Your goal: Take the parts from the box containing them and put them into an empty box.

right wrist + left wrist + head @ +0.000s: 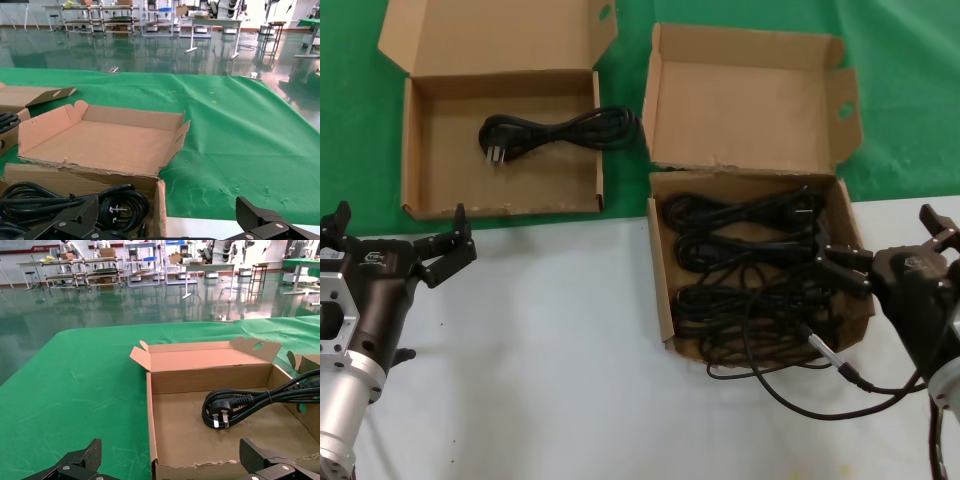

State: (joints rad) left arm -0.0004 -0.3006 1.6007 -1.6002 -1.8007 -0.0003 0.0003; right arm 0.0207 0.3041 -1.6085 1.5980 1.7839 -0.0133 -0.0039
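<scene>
I see one cord (pixel 560 132) lying crosswise in the wide box (pixel 420 150) beyond my left end effector (pixel 395 240), plug toward its outer side. The left end effector hovers low over the table (pixel 550 350), fingers spread wide, holding nothing. My right end effector (pixel 880 262) sits at the square box (pixel 660 290) of cords (pixel 750 260), fingers spread, empty.

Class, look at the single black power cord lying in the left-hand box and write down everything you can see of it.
The power cord is black, with a rubbery-looking sheath, gathered into a long looped bundle. Its moulded plug shows bright metal pins and points toward the box's front wall. It lies on the floor of the wide cardboard box, near the back, its far end resting over the top of the right wall. No tool touches it.
</scene>
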